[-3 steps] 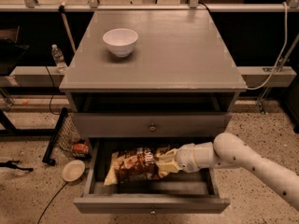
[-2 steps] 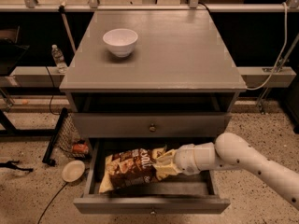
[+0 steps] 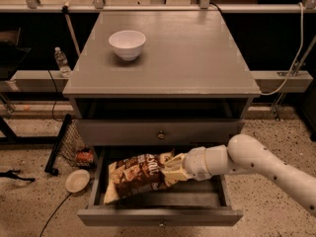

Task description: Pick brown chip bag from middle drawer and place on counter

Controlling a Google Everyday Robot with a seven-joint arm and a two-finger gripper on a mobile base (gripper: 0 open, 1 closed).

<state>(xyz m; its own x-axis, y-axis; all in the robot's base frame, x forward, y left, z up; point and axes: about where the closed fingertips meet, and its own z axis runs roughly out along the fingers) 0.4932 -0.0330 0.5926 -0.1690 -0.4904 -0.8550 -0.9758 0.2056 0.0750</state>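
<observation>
The brown chip bag [image 3: 136, 174] lies tilted in the open middle drawer [image 3: 160, 216], its left end inside the drawer's left wall. My gripper [image 3: 173, 169] reaches in from the right on a white arm and is shut on the bag's pale right end. The bag's crinkled end leaves most of the fingers in view. The grey counter [image 3: 187, 53] is the cabinet top above the drawer.
A white bowl [image 3: 127, 43] stands on the counter's back left. A closed drawer front with a knob [image 3: 158, 131] sits just above the open drawer. On the floor to the left are a small round dish [image 3: 77, 180] and a wire basket with an orange-red packet [image 3: 85, 157]; a water bottle [image 3: 61, 61] stands on a ledge behind them.
The bag has shifted left and its left end has stayed inside the drawer's left wall. My gripper has stayed on its right end and moved slightly left.
</observation>
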